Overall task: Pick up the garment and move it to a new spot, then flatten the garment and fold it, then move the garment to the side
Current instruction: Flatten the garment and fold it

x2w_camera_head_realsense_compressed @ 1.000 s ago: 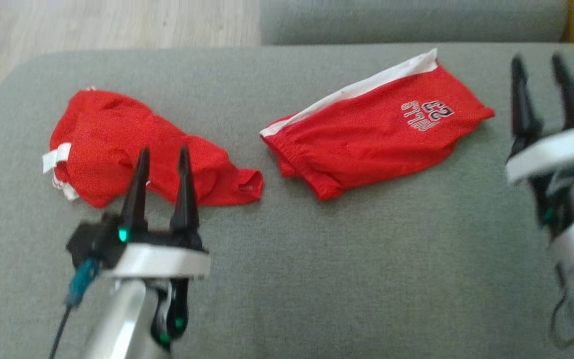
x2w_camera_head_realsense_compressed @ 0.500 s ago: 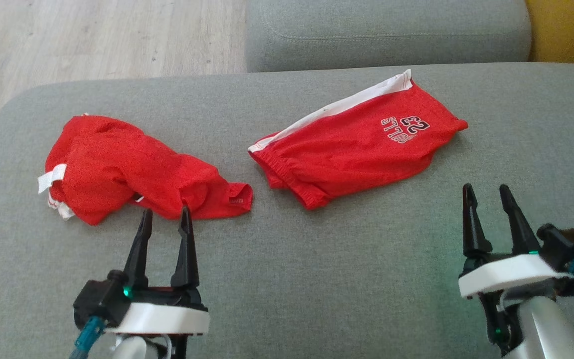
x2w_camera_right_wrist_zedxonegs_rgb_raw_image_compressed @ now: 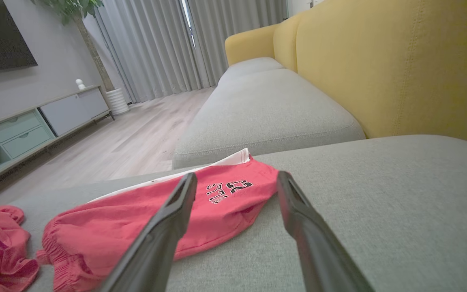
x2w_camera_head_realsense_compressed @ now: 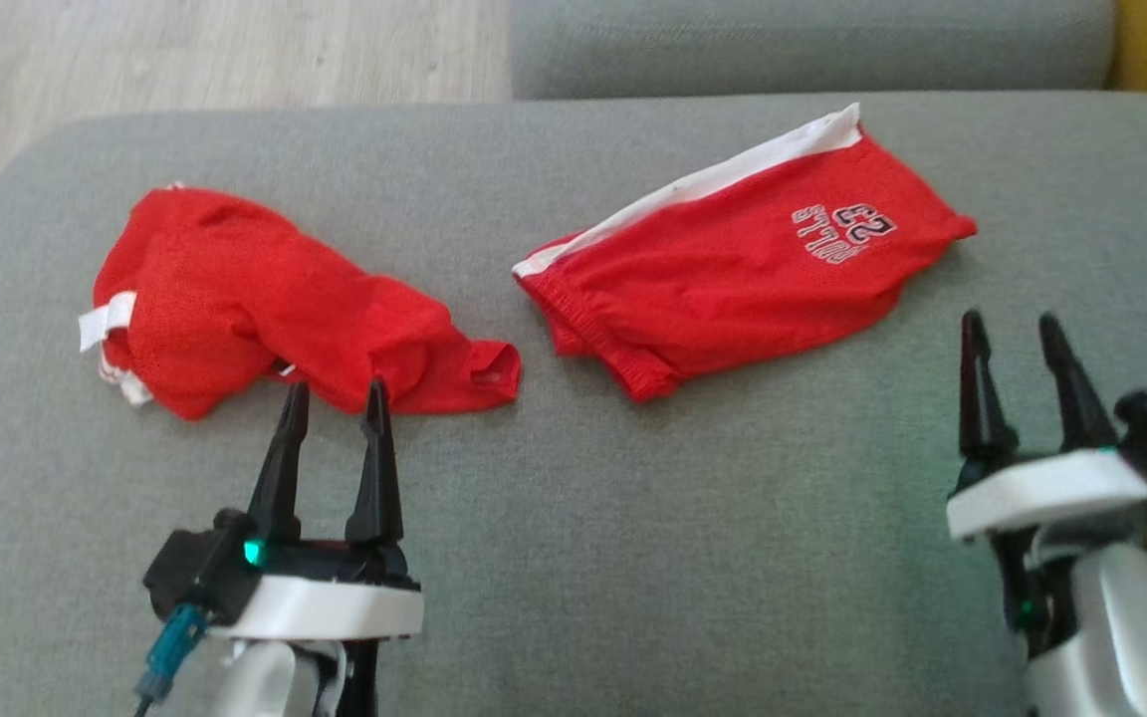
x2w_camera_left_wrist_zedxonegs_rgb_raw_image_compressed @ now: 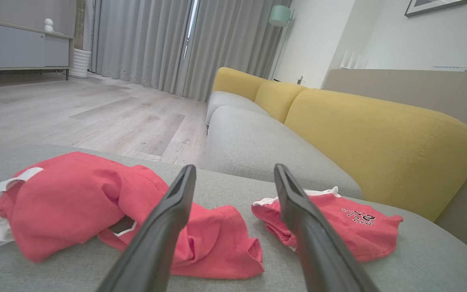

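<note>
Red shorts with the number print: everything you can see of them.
The shorts are red, thin-looking fabric, with a white stripe along the far edge, a gathered waistband at the left end and a black-and-white number print, upside down, near the right end. They lie fairly flat on the grey cushion, touching nothing else.

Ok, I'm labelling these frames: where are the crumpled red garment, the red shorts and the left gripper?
crumpled red garment [x2w_camera_head_realsense_compressed: 235, 299], head view, middle of the bunched cloth.
red shorts [x2w_camera_head_realsense_compressed: 733, 289], head view, red panel under the white stripe.
left gripper [x2w_camera_head_realsense_compressed: 337, 386], head view, midway between its fingertips.
</note>
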Robot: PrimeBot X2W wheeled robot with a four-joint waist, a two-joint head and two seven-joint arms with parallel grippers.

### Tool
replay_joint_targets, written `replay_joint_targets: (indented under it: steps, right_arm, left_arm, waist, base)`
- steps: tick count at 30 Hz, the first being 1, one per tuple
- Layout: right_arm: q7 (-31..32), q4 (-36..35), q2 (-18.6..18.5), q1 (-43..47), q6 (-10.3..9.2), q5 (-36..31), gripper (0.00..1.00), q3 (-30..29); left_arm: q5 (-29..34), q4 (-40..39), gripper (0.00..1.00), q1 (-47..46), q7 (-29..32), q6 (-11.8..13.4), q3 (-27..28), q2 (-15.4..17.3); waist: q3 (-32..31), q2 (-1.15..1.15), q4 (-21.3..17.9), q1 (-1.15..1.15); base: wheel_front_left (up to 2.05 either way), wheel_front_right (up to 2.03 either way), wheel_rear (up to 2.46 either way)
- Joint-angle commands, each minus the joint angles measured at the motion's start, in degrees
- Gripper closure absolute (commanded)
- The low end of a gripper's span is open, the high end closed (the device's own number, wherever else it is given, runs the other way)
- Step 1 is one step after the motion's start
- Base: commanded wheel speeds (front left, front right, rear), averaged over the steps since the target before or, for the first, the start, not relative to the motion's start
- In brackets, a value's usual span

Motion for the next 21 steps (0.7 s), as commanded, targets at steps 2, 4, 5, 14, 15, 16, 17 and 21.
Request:
replay_joint_targets:
  steps: [2,4,5,14,15,16,17,21]
  right_arm:
    - [2.02,-0.89,-0.75,-5.21,-0.05,-0.79,0.00,0.00]
    - [3.79,0.84,-1.09,-7.65,-0.05,-0.60,0.00,-1.61]
    - [4.77,1.98,-1.39,-9.08,-0.05,-0.78,0.00,-2.72]
    - [12.92,18.05,-3.72,-25.63,-0.05,-4.65,0.00,-16.19]
    - [13.52,19.92,-4.13,-27.23,-0.05,-5.21,0.00,-16.98]
    - [14.07,21.66,-4.65,-28.61,-0.05,-5.72,0.00,-17.66]
    - [14.51,23.37,-5.38,-29.84,-0.05,-6.51,0.00,-18.28]
    - [16.04,28.48,-7.44,-32.73,-0.05,-9.31,0.00,-19.42]
  left_arm:
    - [-0.44,-2.23,0.00,-3.44,-0.29,-0.28,0.94,-0.08]
    - [-0.52,-2.22,0.00,-4.31,-0.29,-0.39,0.16,-0.08]
    - [-0.60,-2.26,0.00,-4.83,-0.29,-0.44,-0.28,-0.09]
    - [-1.82,-2.14,0.00,-9.67,-0.29,-0.38,-4.61,-0.09]
    - [-2.00,-2.10,0.00,-10.19,-0.29,-0.36,-5.07,-0.09]
    - [-2.19,-2.09,0.00,-10.66,-0.29,-0.32,-5.51,-0.09]
    - [-2.44,-2.12,0.00,-11.11,-0.29,-0.24,-5.95,-0.09]
    - [-3.23,-2.31,0.00,-12.20,-0.29,0.13,-7.07,-0.09]
  waist:
    - [2.16,-0.01,1.21,0.00]
    - [3.62,-0.01,2.00,0.00]
    - [4.52,-0.01,2.46,0.00]
    - [11.72,-0.01,7.52,0.00]
    - [12.30,-0.01,8.11,0.00]
    - [12.89,-0.01,8.69,0.00]
    - [13.45,-0.01,9.27,0.00]
    - [14.78,-0.01,10.70,0.00]
  base:
    - [0.00,0.00,0.00]
    - [0.00,0.00,0.00]
    - [0.00,0.00,0.00]
    - [0.00,0.00,0.00]
    - [0.00,0.00,0.00]
    - [0.00,0.00,0.00]
    - [0.00,0.00,0.00]
    - [0.00,0.00,0.00]
